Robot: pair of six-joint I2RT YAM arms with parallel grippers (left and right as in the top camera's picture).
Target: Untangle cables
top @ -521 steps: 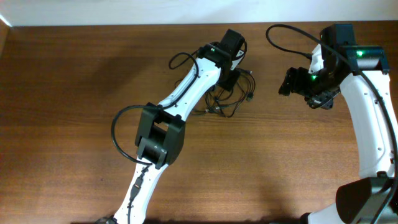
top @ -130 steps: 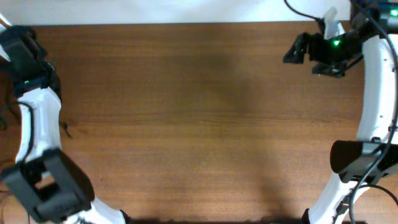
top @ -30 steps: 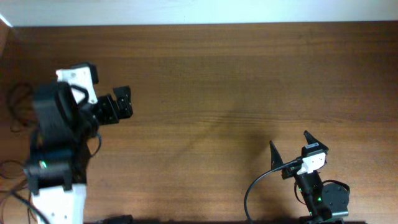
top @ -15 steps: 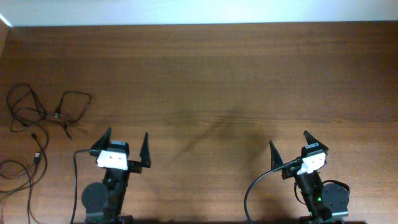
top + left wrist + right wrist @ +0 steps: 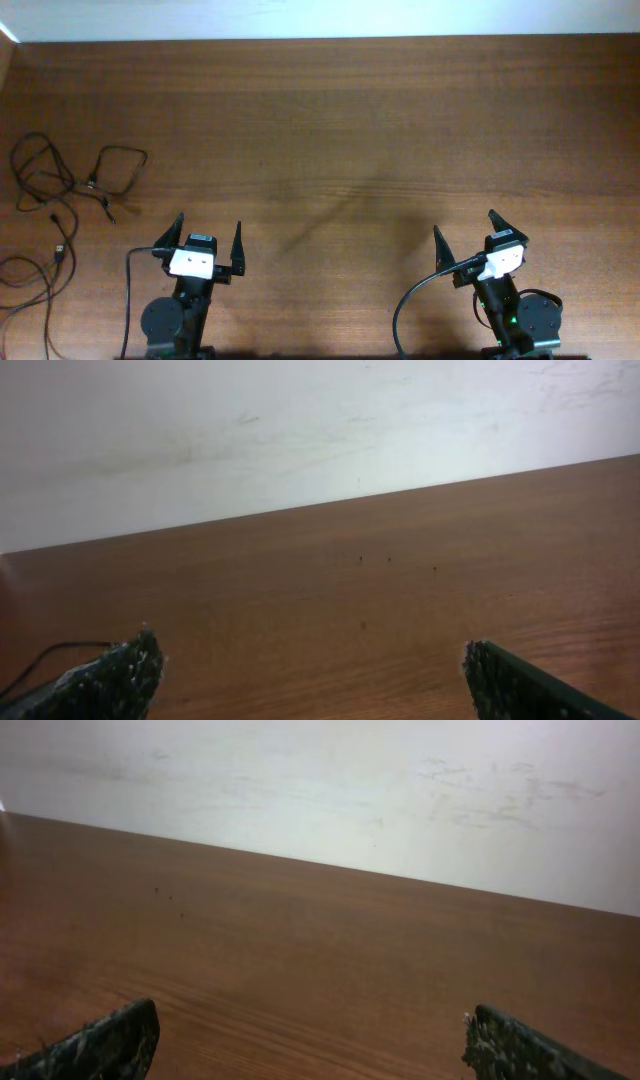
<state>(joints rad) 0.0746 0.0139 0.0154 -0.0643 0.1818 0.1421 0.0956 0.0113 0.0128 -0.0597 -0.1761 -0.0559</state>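
1. Cables (image 5: 90, 184): thin blk cords lying loose on the worktop (image 5: 330, 120) at its far L edge. They are spread as open loops & strands, not a tight clump. Some run off the L edge of the overhead view. Small plug ends show at a few strand tips.
2. L end effector (image 5: 209, 222): near the bottom edge in the overhead view, jaws spread wide w/ nothing btwn them. The cables lie to its L, apart from it, no contact.
3. R end effector (image 5: 464, 222): bottom R in the overhead view, also spread wide & empty. It is well apart from the cables, on the other side of the worktop.
4. L wrist view: fingertips (image 5: 110, 680) sit in the lower corners w/ bare wood btwn them and a white wall (image 5: 300, 430) beyond. A thin blk line (image 5: 50, 656) shows at lower L beside the finger; can't tell which cord it is.
5. R wrist view: fingertips in the lower corners, wide gap, bare wood & white wall behind.
6. A thicker blk lead (image 5: 398, 305) curves out beside each arm base.
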